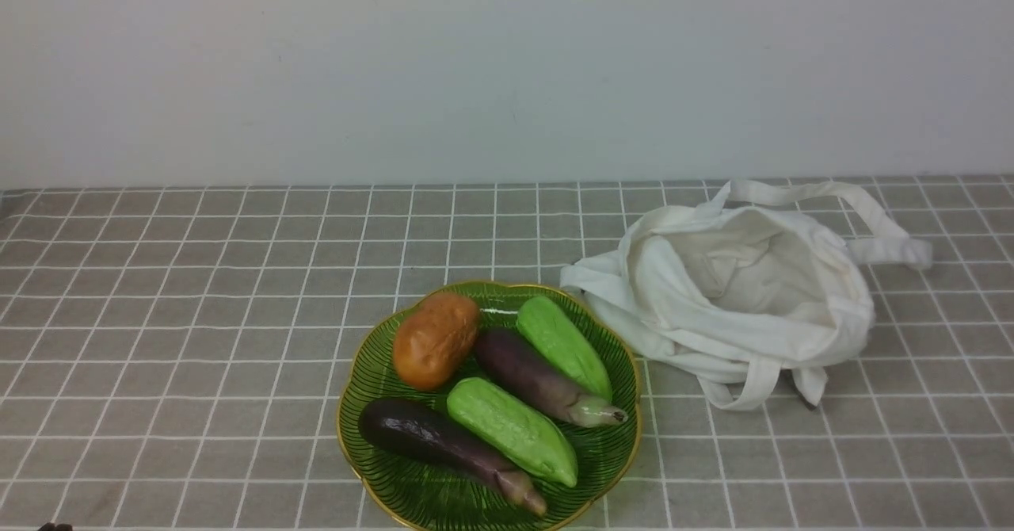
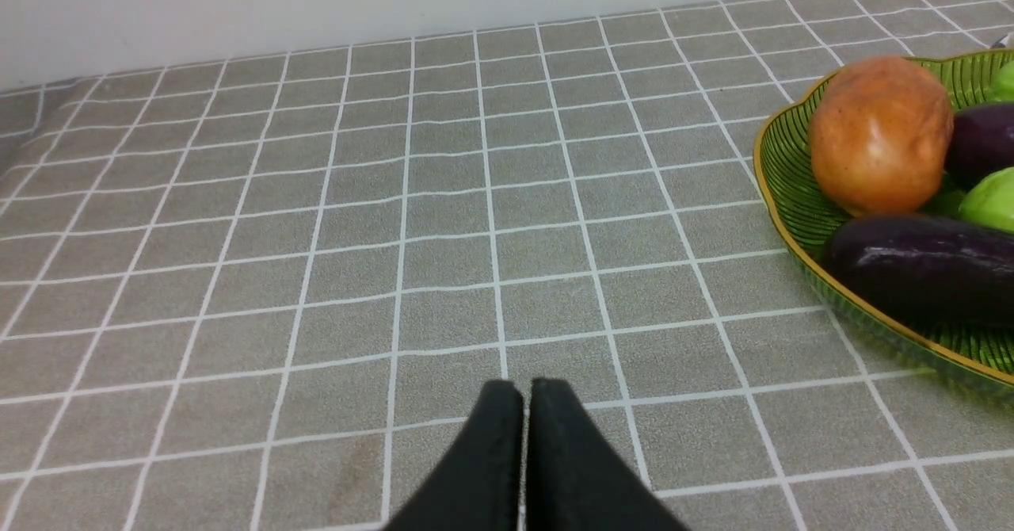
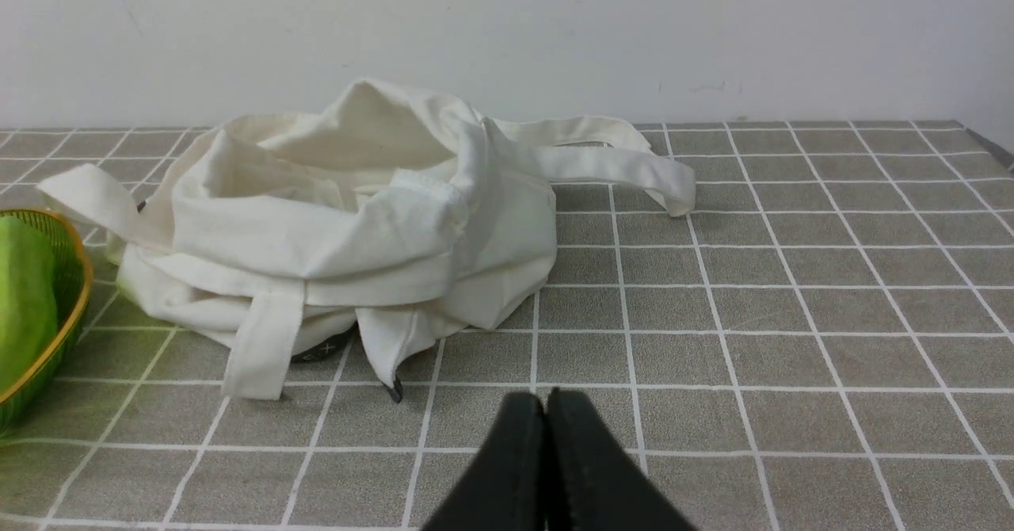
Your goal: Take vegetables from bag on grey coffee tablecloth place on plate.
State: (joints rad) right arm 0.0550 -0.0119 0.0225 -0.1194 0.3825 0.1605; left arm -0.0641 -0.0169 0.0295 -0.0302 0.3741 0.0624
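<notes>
Black fingertips of the left gripper (image 2: 523, 404) pressed together, nothing between them, low over the grey coffee tablecloth (image 1: 198, 293), plate off to one side in its wrist view. Right gripper (image 3: 545, 416) same: clenched, holding nothing, low over the cloth just short of the bag (image 3: 333, 222). Neither arm shows in the front view, barring a dark speck at the bottom left edge, too small to tell. Dull purple eggplant (image 1: 532, 376) lies on the plate (image 1: 372, 467), long axis diagonal, pale green stem end pointing toward the near right and the rim, blunt end toward the far left. It sits between two green gourds (image 1: 564, 344), touching both as far as I can tell. Darker glossy eggplant (image 1: 444, 441) lies along the near side of the plate, roughly parallel. Orange-brown potato (image 1: 436, 339) on the far left of the plate. Bag slumped open just right of the plate, straps trailing, inside looks empty but its folds hide part.
</notes>
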